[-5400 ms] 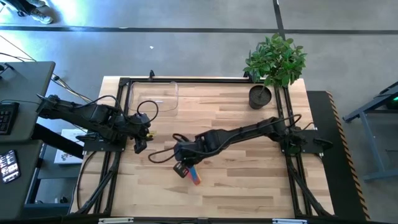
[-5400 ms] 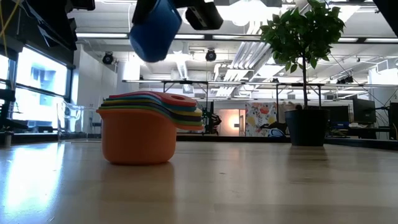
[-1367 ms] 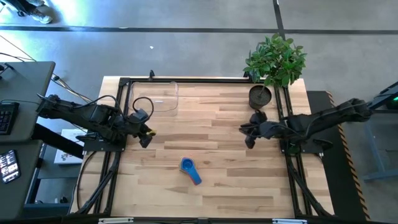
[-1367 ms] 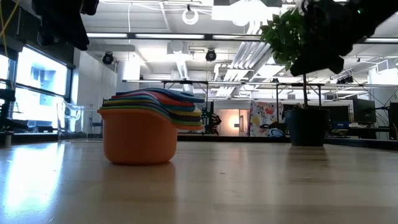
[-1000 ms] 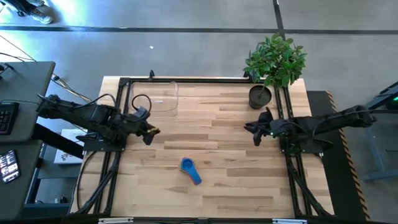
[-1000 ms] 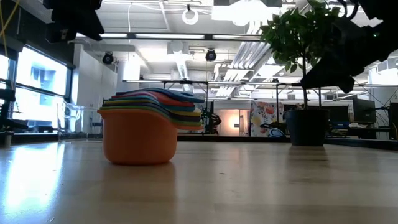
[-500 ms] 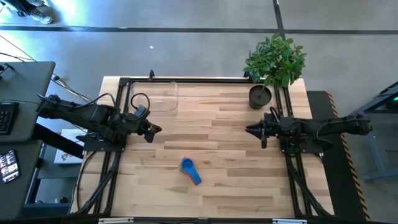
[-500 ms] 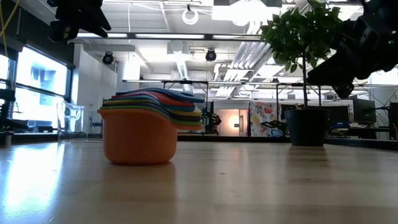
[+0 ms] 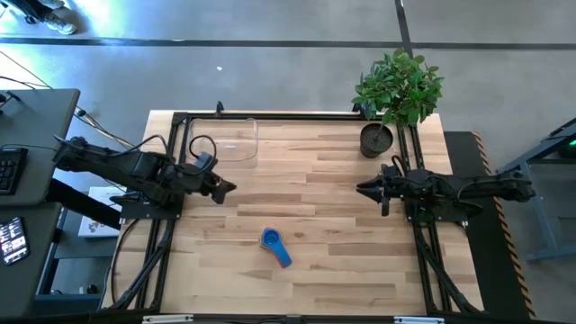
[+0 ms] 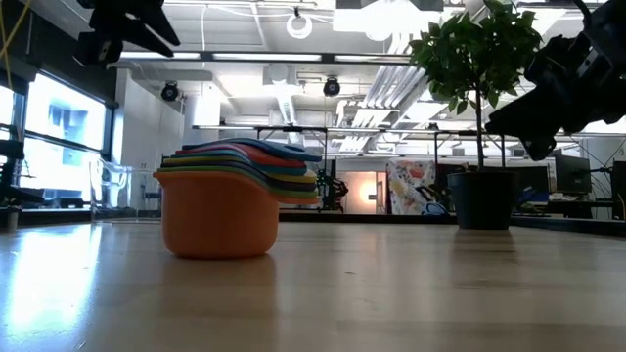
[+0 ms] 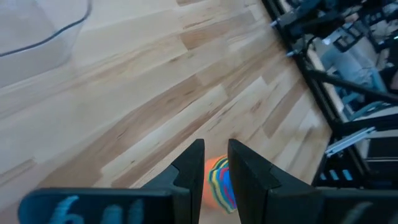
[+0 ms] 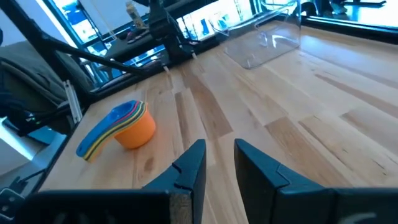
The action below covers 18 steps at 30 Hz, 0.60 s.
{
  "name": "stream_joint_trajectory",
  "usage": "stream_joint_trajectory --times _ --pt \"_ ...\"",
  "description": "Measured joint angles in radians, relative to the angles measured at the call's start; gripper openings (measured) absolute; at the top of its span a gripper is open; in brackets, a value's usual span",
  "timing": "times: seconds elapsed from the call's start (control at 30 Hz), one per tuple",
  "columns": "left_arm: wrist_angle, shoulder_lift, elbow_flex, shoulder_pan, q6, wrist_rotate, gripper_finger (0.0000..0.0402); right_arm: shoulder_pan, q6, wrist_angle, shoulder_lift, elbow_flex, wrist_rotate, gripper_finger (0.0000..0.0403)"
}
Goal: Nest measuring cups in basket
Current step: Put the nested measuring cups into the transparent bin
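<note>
The measuring cups (image 9: 274,244) sit nested in one stack on the table's near middle. The orange cup (image 10: 217,217) is outermost with its base on the wood, and a blue one is on top. The handles fan out to one side (image 12: 99,140). The clear basket (image 9: 225,138) stands at the far left with no cup inside. My left gripper (image 9: 229,186) hovers at the left, between basket and cups. Its fingers are a narrow gap apart with nothing between them (image 11: 215,171). My right gripper (image 9: 364,189) hovers at the right, also narrowly open and holding nothing (image 12: 219,168).
A dark pot (image 9: 376,139) with a green plant (image 9: 399,85) stands at the far right corner. Black frame rails (image 9: 162,243) run along both side edges. Bare wood lies between the cups and the basket.
My right arm has folded back toward the table's right edge, and its gripper has sunk a little and tipped nearer level. My left gripper has rolled about its own axis while rising a little and shifting toward the table's middle. The stack of cups has not moved.
</note>
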<state>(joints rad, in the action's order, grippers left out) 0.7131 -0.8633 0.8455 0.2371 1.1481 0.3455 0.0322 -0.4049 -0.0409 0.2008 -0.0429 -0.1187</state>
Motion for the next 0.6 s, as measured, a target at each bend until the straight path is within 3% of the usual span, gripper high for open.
stream_joint_trajectory --times 0.3,0.6 --pt "-0.206 -0.055 0.000 0.000 -0.031 -0.035 0.0062 0.000 0.023 -0.012 0.002 0.000 -0.030 0.0075" --pt "-0.437 -0.135 0.000 0.034 0.066 -0.074 0.0062 0.000 0.096 -0.012 0.002 0.000 -0.028 0.0075"
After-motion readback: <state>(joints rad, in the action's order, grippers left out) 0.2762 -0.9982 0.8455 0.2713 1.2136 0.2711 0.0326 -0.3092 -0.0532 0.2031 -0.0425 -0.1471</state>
